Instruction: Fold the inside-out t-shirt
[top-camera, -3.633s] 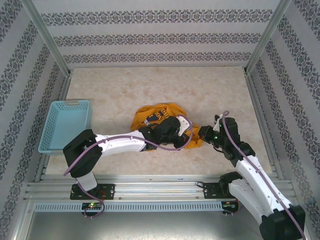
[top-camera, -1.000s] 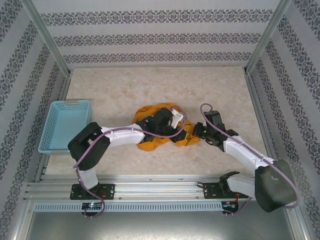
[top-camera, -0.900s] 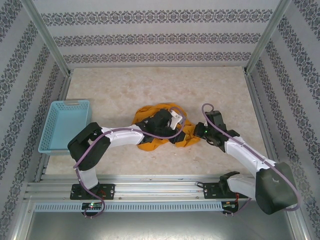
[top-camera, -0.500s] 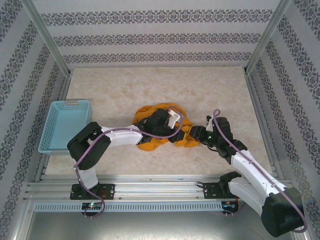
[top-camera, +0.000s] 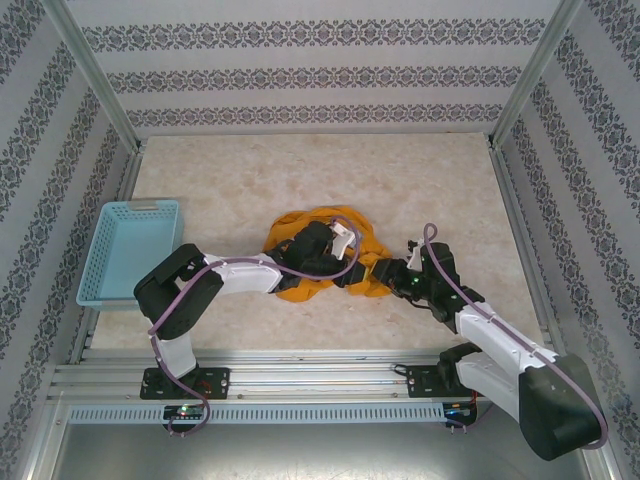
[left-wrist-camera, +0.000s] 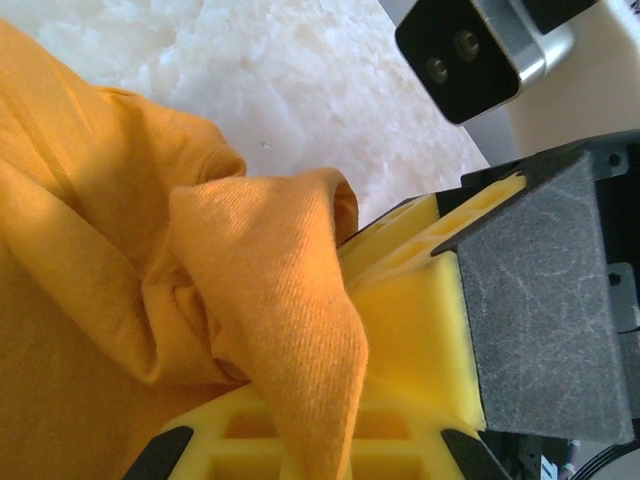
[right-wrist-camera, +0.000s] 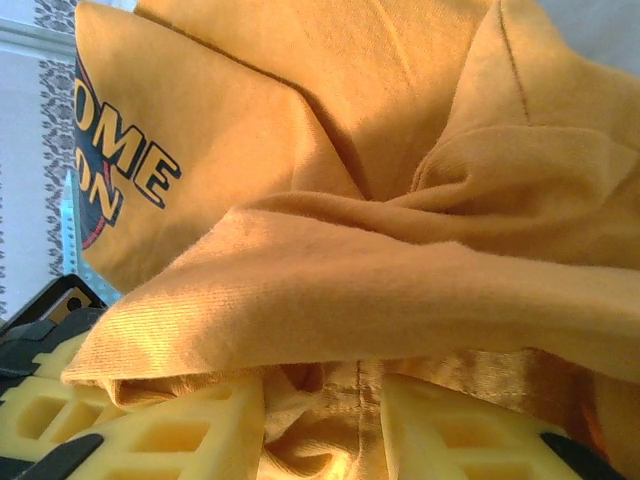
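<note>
So the shirt (top-camera: 300, 288) sat bunched up around the middle of the table (top-camera: 300, 170), a bit toward the near side. The basket (top-camera: 143, 208) was off at the table's left edge, well apart from the shirt. Left pincer (top-camera: 338, 240) was right on top of the heap, reaching in from the left, with a fold of cloth between its fingers. Right pincer (top-camera: 393, 272) was at the heap's right edge, cloth draped over and between its fingers.
</note>
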